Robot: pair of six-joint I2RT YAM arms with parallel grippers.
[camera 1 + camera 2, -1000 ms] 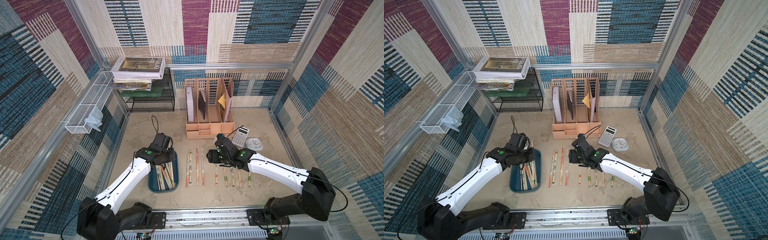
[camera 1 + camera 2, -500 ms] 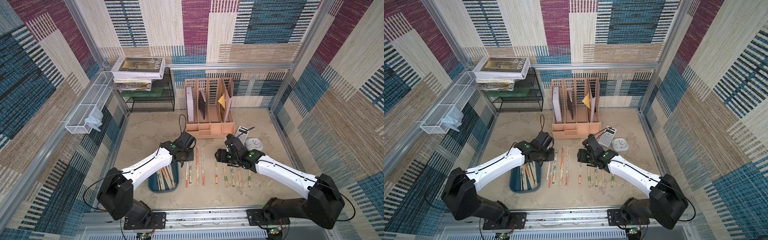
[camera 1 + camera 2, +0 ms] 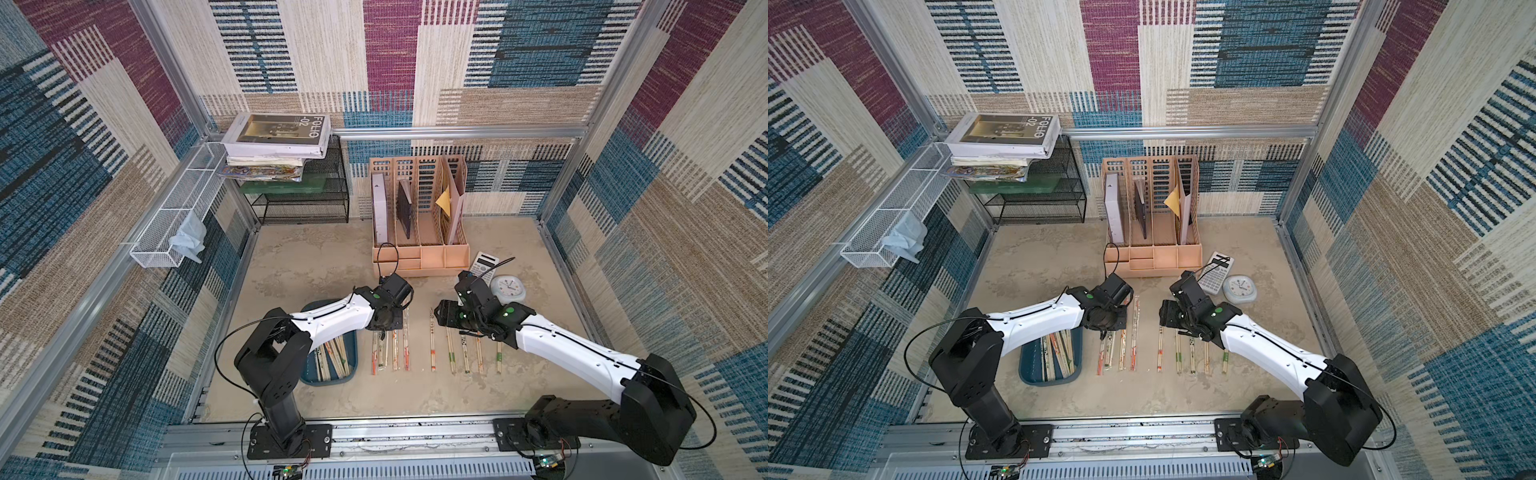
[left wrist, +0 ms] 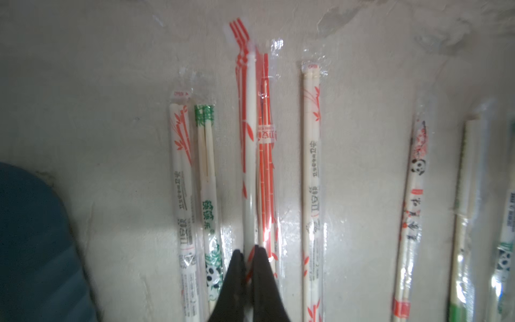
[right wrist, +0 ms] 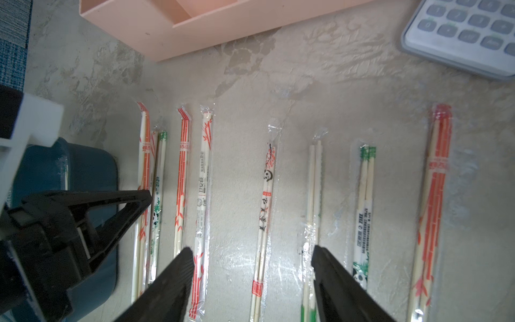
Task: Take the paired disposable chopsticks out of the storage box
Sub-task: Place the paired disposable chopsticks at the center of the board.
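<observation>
In both top views: storage box (image 3: 328, 381) (image 3: 1050, 381), shallow dark teal plastic, rounded corners, low rim, on the mottled beige table (image 3: 316, 266). Far end partly hidden under the left forearm (image 3: 332, 318). Inside, a loose slanted heap of paired disposable chopsticks (image 3: 334, 357) (image 3: 1059, 353): thin pale bamboo in clear sleeves. More of them out on the table just beside the box, laid parallel, far tips covered by both wrists. Left gripper (image 3: 384, 327) and right gripper (image 3: 448, 319) above them; jaw state unreadable from up here.

Left wrist view: left gripper (image 4: 248, 252) pinched tight on a red-striped pair (image 4: 248, 139), glossy sleeve bent at its far tip. Overlapping another red-printed pair below; touching or not, impossible to tell. Alongside, orange-red bamboo leaves, green lettering, a panda; outermost sleeves blurred and cut off.

Right wrist view: right gripper (image 5: 250, 251) spread wide, holding nothing, black fingers (image 5: 178, 278) either side of a panda-and-blossom pair (image 5: 266, 195) flat on the table. Crinkled film glinting, small print unreadable. Peach organiser (image 5: 223, 28) and grey calculator (image 5: 459, 36) cropped by the frame.
</observation>
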